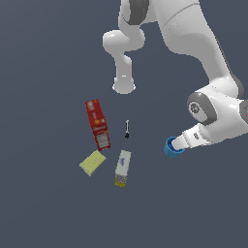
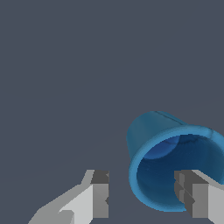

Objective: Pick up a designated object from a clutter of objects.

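Observation:
The small bright blue cup [image 1: 170, 148] sits on the grey floor at the exterior view's right, apart from the other objects. In the wrist view the blue cup [image 2: 151, 131] shows its open mouth to the camera. My gripper [image 1: 177, 144] is down at the cup and open. In the wrist view the gripper [image 2: 142, 194] straddles the cup's rim: one fingertip [image 2: 192, 197] is inside the mouth, and the other fingertip [image 2: 99, 192] is outside with a gap to the wall. Neither finger visibly presses the cup.
A long red box [image 1: 97, 124], a flat yellow block [image 1: 92, 162], a white-and-yellow carton [image 1: 122, 167] and a tiny black-and-white tool [image 1: 127, 129] lie to the exterior view's left of the cup. The arm's base [image 1: 124, 86] stands behind them.

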Tool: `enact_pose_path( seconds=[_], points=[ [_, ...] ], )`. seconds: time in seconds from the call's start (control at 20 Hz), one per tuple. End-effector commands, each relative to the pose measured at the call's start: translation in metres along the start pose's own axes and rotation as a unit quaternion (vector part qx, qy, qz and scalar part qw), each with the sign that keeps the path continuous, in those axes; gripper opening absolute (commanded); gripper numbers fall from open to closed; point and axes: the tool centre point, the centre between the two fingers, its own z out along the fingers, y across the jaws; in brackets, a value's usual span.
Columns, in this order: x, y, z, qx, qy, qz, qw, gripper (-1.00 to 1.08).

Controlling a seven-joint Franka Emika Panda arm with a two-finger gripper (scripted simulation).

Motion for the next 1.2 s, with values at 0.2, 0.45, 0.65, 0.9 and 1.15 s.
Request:
enact_pose_path(
  seconds=[0.2,0.45,0.65,0.9,1.15],
  points=[
    [0.0,0.0,0.013,0.0,0.0,0.0,1.0,0.28],
    [0.0,-0.001,0.029,0.0,0.0,0.0,1.0,0.28],
    [0.0,-0.001,0.03,0.0,0.0,0.0,1.0,-1.0],
    [0.0,-0.001,0.03,0.0,0.0,0.0,1.0,-1.0],
    [0.0,-0.001,0.03,0.0,0.0,0.0,1.0,-1.0]
  ],
)
